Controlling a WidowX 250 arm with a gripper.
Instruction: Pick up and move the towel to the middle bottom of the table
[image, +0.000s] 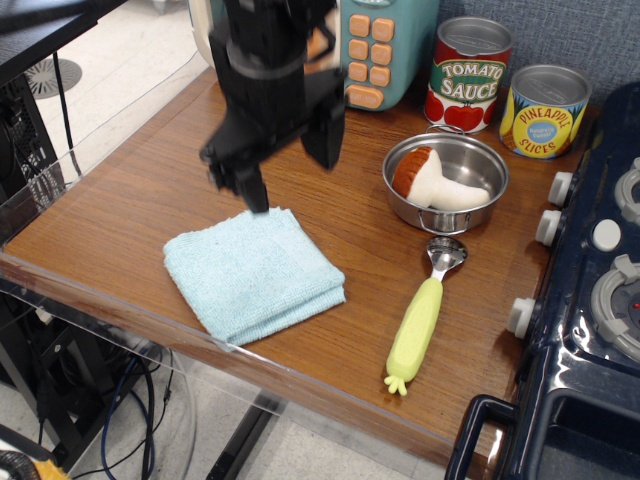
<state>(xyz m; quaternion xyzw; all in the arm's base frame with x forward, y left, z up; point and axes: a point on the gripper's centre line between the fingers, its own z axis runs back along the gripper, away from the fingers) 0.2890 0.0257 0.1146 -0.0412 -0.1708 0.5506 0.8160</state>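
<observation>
The light aqua-blue towel (254, 272) lies folded and flat on the brown wood table (130, 200), near the front edge and left of centre. My black gripper (288, 160) hangs above the towel's far edge, lifted clear of it. Its fingers (250, 185) are spread apart and hold nothing.
A steel bowl (450, 160) with a toy mushroom (430, 182) sits to the right. A yellow-handled spoon (420, 318) lies in front of it. Two cans (470, 72) and a toy microwave (375, 45) stand at the back. A dark blue toy stove (590, 300) fills the right side.
</observation>
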